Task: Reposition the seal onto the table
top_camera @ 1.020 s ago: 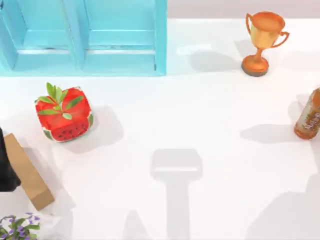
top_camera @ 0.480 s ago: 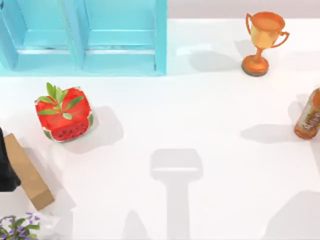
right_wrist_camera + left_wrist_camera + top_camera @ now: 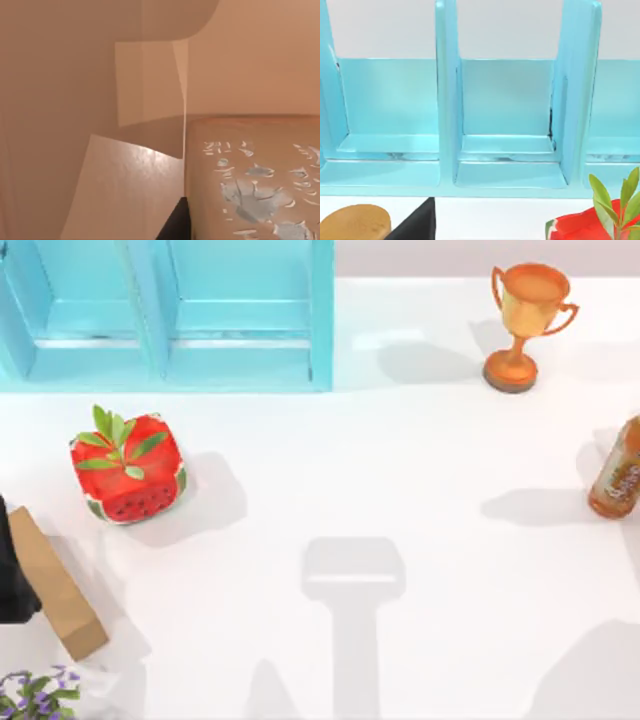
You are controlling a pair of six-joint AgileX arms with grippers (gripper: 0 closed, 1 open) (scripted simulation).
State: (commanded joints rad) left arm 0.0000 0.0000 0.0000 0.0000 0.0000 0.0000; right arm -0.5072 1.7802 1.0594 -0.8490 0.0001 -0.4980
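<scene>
Seal [image 3: 250, 175] tight against a dark tip of the right fingers [image 3: 176, 222]

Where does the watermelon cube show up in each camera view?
Top view: the watermelon cube sits at the left, in front of the turquoise shelf cabinet.
Left wrist view: its red corner with green leaves, in front of the cabinet.
Right wrist view: close brown surfaces bearing a whitish mark.
Shared landmark: the cabinet.
</scene>
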